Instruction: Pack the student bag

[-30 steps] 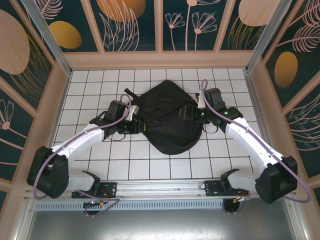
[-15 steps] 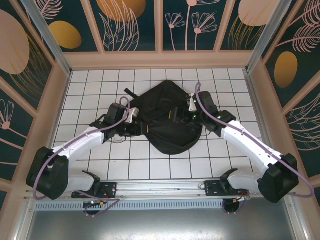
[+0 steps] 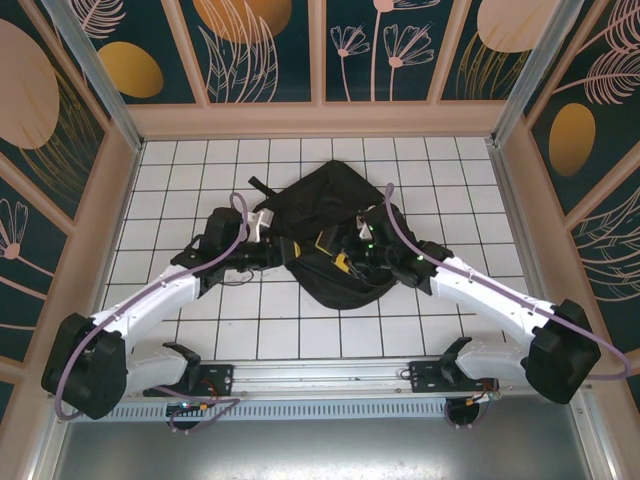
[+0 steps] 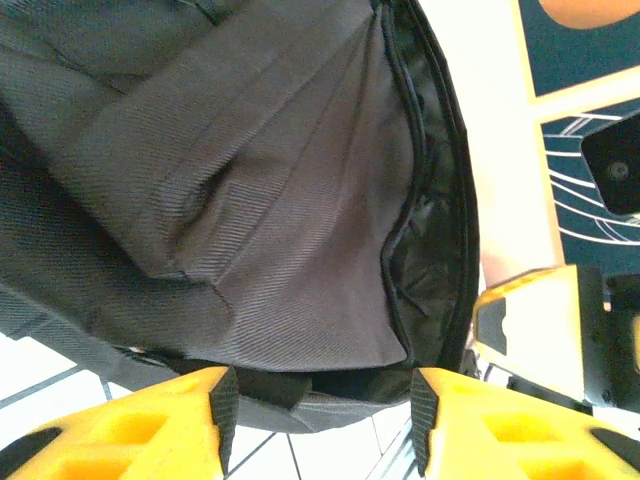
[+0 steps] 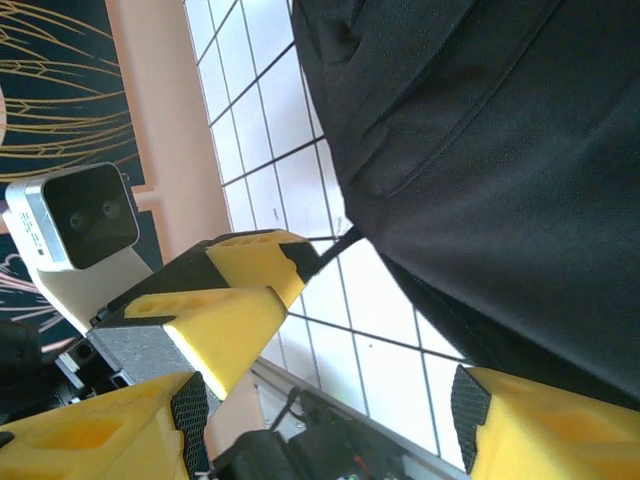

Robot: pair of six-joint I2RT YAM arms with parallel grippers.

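The left gripper (image 4: 315, 395), half-spread, and the right gripper (image 5: 325, 400), spread wider, are hovering empty at the student bag (image 3: 330, 200)'s near edge, apparently positioning to pull its opening apart.

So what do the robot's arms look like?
The left arm and right arm are white tubes with chunky black joints. A purple cable loops along each. The end effector fingers are blocky and yellow with black pads, and a tiny green light glows near the right wrist.
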